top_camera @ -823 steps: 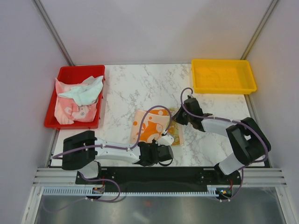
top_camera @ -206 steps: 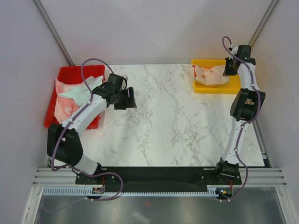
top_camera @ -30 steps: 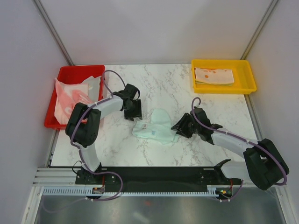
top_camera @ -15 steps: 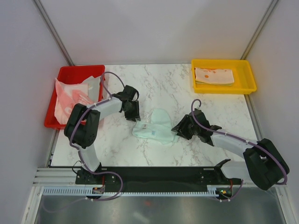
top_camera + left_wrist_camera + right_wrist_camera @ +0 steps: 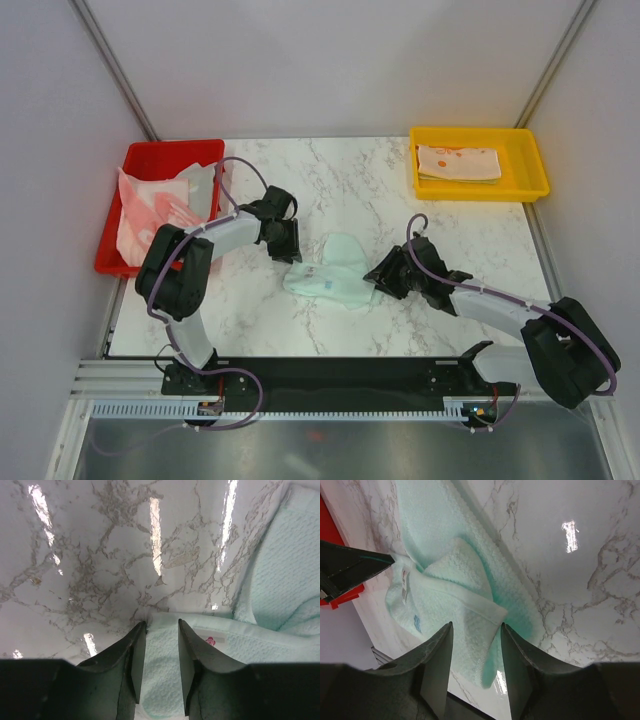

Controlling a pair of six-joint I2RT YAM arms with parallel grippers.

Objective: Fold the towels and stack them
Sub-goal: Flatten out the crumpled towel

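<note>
A crumpled mint green towel (image 5: 335,272) lies on the marble table (image 5: 400,210), between the two arms. My left gripper (image 5: 292,252) is down at its left corner. In the left wrist view the gripper (image 5: 159,626) stands part-open astride that corner of the towel (image 5: 280,580), whose white tag (image 5: 210,639) is beside the right finger. My right gripper (image 5: 376,280) is at the towel's right edge, open, with a folded corner (image 5: 490,611) between its fingertips (image 5: 475,629). Pink towels (image 5: 150,212) lie in the red tray. A folded peach towel (image 5: 458,162) lies in the yellow tray.
The red tray (image 5: 112,262) stands at the table's left edge. The yellow tray (image 5: 530,165) stands at the back right corner. Grey walls close in the back and both sides. Both arm bases sit on the black rail (image 5: 340,375) at the near edge.
The left gripper's jaws have narrowed and it has settled on the towel's left corner. The right gripper has edged left onto the towel's right edge. The towel has stayed in place.
</note>
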